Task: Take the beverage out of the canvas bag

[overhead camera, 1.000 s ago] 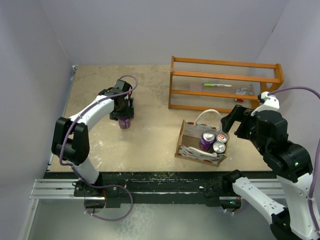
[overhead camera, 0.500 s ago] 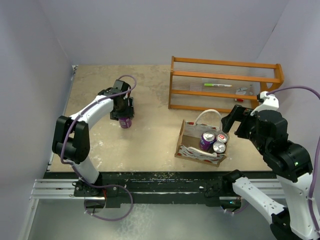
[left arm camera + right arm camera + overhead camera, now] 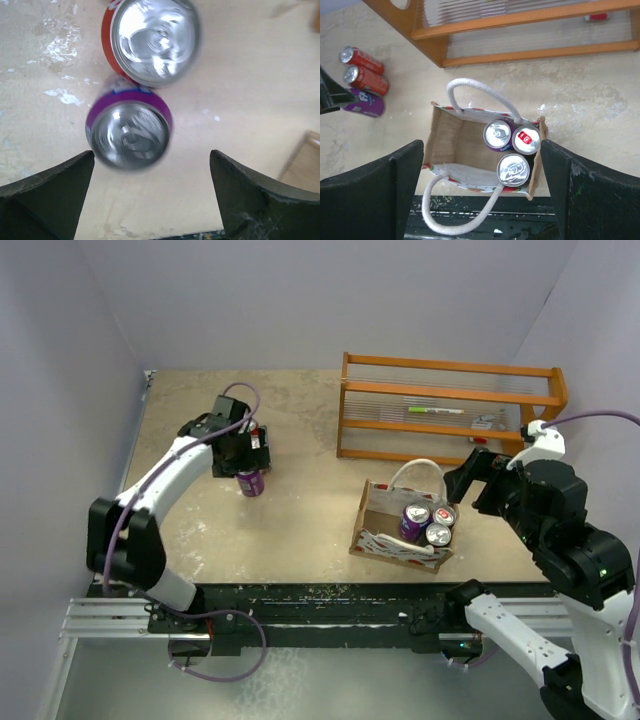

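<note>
My left gripper (image 3: 151,155) is spread wide and holds nothing. Its two dark fingers (image 3: 47,195) stand far apart. A purple can (image 3: 129,134) stands upright on the table (image 3: 250,75) below the gap between them, and neither finger touches it. A red can (image 3: 150,40) stands right behind the purple one, and the two look like they touch. A second red can (image 3: 359,59) stands just past that one. My right gripper (image 3: 481,145) is spread wide too and holds nothing. It hangs over the canvas bag (image 3: 451,137), and its fingers (image 3: 375,190) touch neither the bag nor the things inside. The bag sits upright near the front edge of the table, just in front of the orange wooden rack (image 3: 450,410) and well apart from my left gripper. Three drinks stand upright in the bag, packed close together at one end. They are a purple drink (image 3: 497,135), a red-topped drink (image 3: 526,139) and a silver-topped drink (image 3: 514,169).
</note>
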